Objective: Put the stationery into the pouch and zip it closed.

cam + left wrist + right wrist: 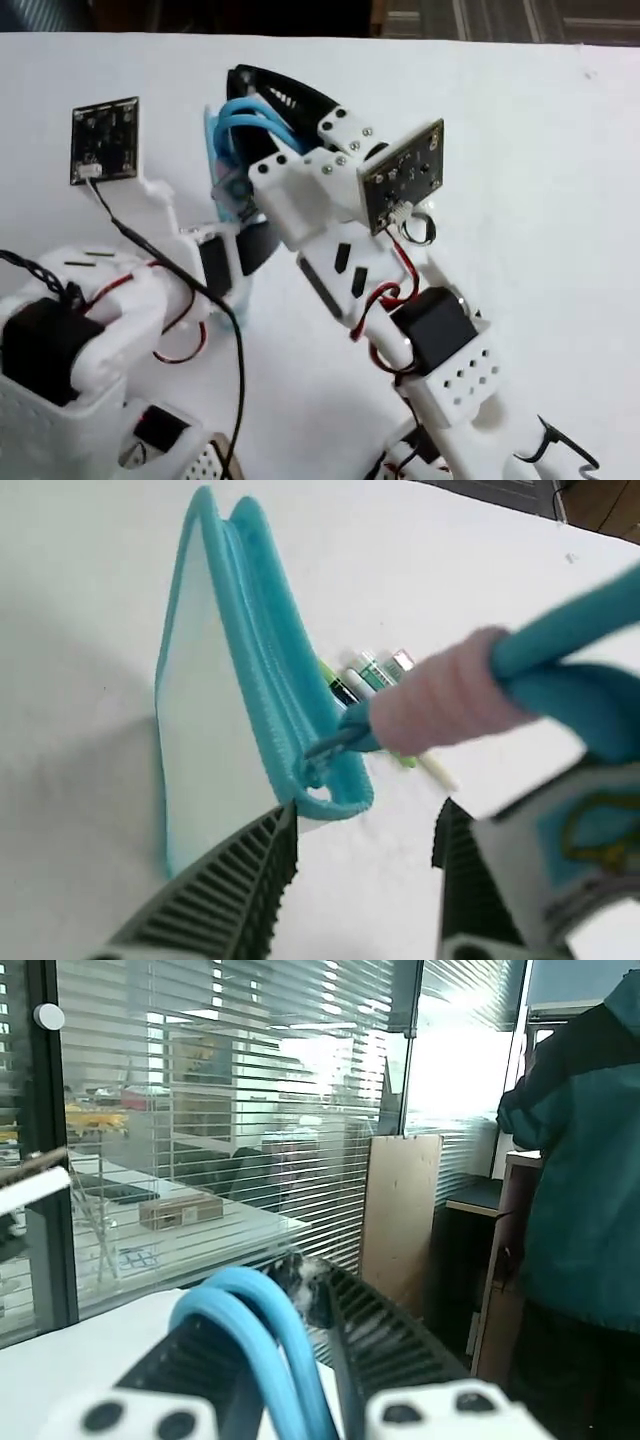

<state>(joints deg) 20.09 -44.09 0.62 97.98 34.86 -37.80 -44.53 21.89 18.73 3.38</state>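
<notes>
A teal pouch [200, 710] stands on its edge on the white table, its zipper side up, and in the high view the pouch [213, 165] is partly hidden behind the arms. Several pens [365, 675] lie just beyond it. From the zipper pull [335, 740] runs a pink sleeve [440, 705] and a blue strap [590, 630]. My right gripper [290, 1295] is lifted above the pouch and shut on the strap loop [255, 1320], which also shows in the high view as the strap [245, 115]. My left gripper [365, 825] is open, one finger [250, 880] touching the pouch's near end.
The two arms crowd the table's middle, with red and black cables [190, 300] hanging around the left arm. The table's far edge [300, 38] runs just behind the pouch. White tabletop [540, 200] stretches to the right.
</notes>
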